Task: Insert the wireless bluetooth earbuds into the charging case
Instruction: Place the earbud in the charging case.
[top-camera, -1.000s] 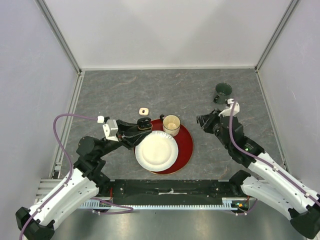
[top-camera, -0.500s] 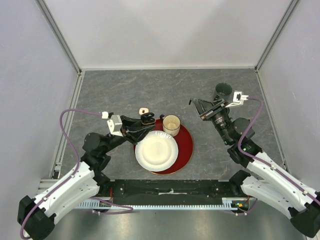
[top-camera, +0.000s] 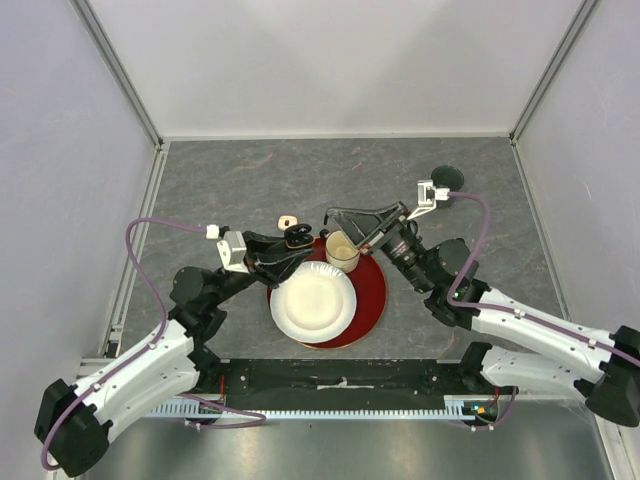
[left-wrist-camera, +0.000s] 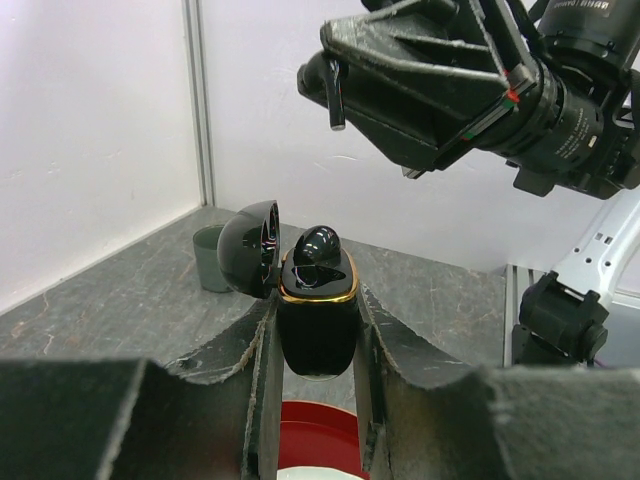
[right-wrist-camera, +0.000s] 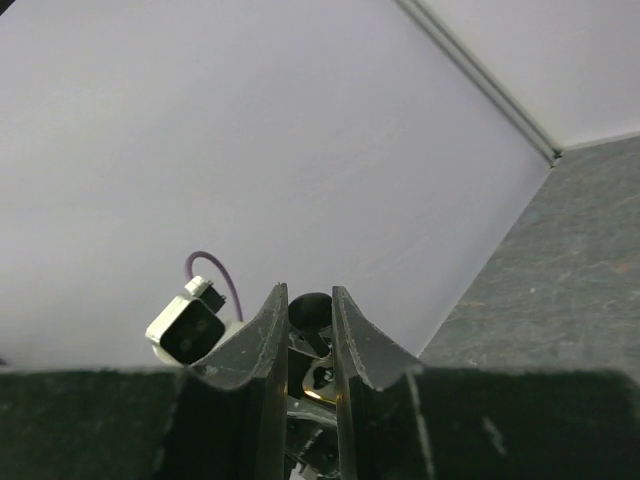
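Two black buds are in view, along with two cases, two cups, one plate and one tray. The white case (top-camera: 287, 221) lies on the table (top-camera: 230, 180) just beyond the far left edge of the tray (top-camera: 372, 290). The tray carries the plate (top-camera: 313, 300) and the cream cup (top-camera: 342, 250). The green cup (top-camera: 447, 178) stands far right.

The left arm (top-camera: 150, 360) comes in from the near left. The left gripper (left-wrist-camera: 315, 300) is clamped on the black case (left-wrist-camera: 316, 335), which is upright with its lid (left-wrist-camera: 250, 248) swung open to the back. The seated bud (left-wrist-camera: 320, 247) rests in the case's top, above the fingers.

The right arm (top-camera: 520, 320) stretches left over the cream cup. The right gripper (left-wrist-camera: 325, 80) is clenched on the held bud (left-wrist-camera: 334, 98), whose stem hangs down. This bud is above the black case and apart from it.
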